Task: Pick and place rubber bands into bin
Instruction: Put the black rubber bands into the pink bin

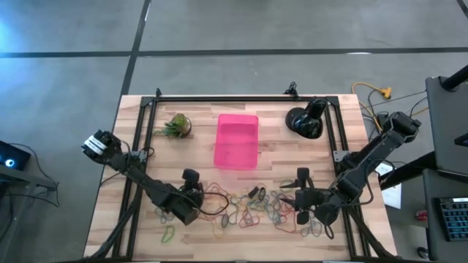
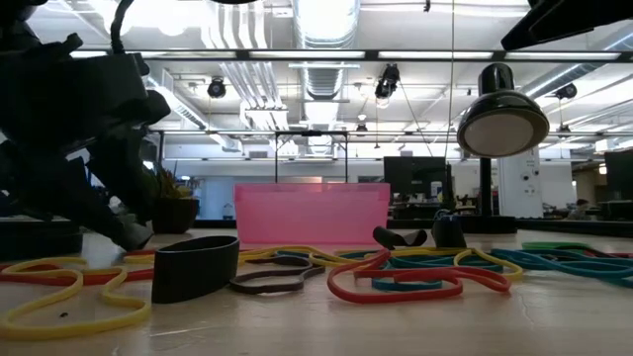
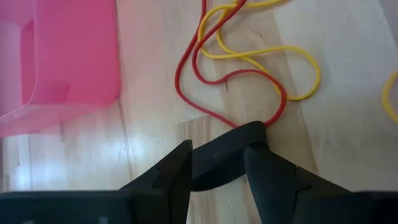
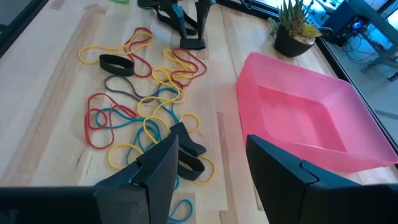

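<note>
The rubber bands (image 1: 248, 208) lie loose in red, yellow, teal and black along the table's near half (image 4: 140, 106) (image 2: 415, 272). The pink bin (image 1: 236, 141) stands on its base behind them, also in the right wrist view (image 4: 311, 115). My left gripper (image 1: 197, 191) is low at the left end of the pile, part open around a black rubber band (image 3: 217, 158). My right gripper (image 1: 287, 196) hovers open above the pile's right end; two black bands (image 4: 189, 152) lie below its gap (image 4: 208, 168). My left gripper has a wide black rubber band between its two parted fingers (image 3: 177, 171), which slant down from above. The band's far end (image 3: 252, 132) sticks out past the fingertips and lies on the table, over a red band (image 3: 273, 115).
A small potted plant (image 1: 175, 126) stands left of the bin, and a round black lamp (image 1: 306, 120) right of it. A black metal frame (image 1: 241, 97) runs along the far edge and both sides. A wide black band (image 2: 195, 267) stands on its edge near the table's front.
</note>
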